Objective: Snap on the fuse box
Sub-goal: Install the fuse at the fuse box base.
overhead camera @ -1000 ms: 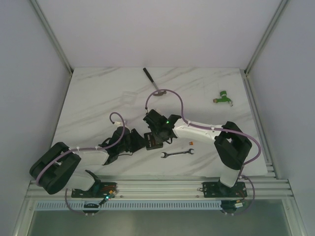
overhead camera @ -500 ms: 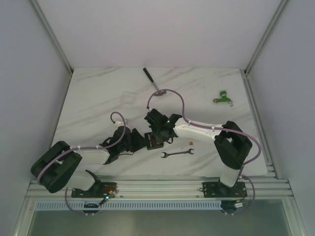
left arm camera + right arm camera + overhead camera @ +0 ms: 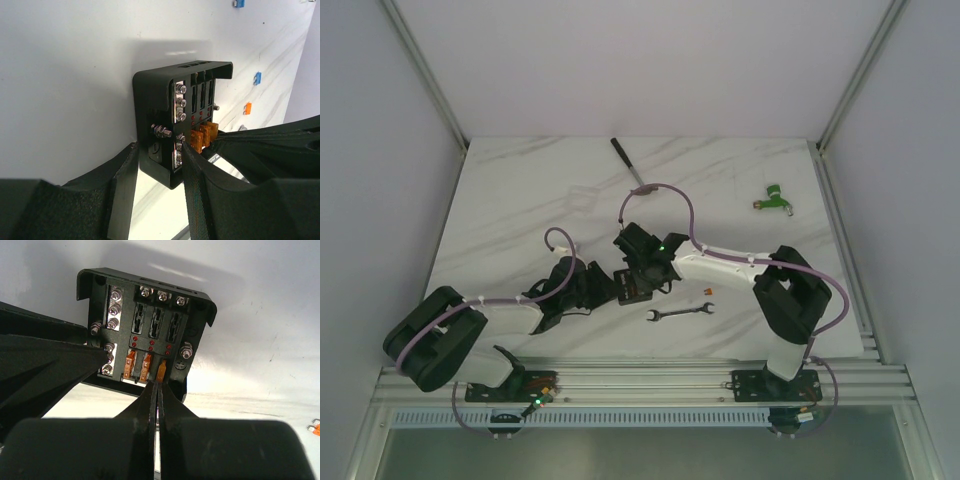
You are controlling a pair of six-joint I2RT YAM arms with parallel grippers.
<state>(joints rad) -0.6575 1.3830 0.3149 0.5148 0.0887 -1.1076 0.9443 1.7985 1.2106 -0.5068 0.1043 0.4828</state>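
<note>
The fuse box (image 3: 632, 291) is a small black square box near the table's front middle. In the right wrist view it (image 3: 145, 295) shows three empty upper slots and two orange fuses seated below. My left gripper (image 3: 611, 287) holds the box: in the left wrist view its fingers (image 3: 196, 190) straddle the near corner of the box (image 3: 155, 107). My right gripper (image 3: 156, 386) is shut on a third orange fuse (image 3: 161, 370), which stands at the lower right slot. In the top view the right gripper (image 3: 637, 276) is right above the box.
A small wrench (image 3: 680, 312) and a loose orange fuse (image 3: 709, 292) lie right of the box. A green tool (image 3: 773, 195) lies far right, and a black-handled tool (image 3: 625, 158) at the back. A faint clear square (image 3: 582, 196) lies behind the left arm. The left wrist view shows loose blue (image 3: 257, 78) and orange (image 3: 247, 108) fuses.
The right wrist has hardly moved over the box. The left arm and the fuse box have stayed still.
</note>
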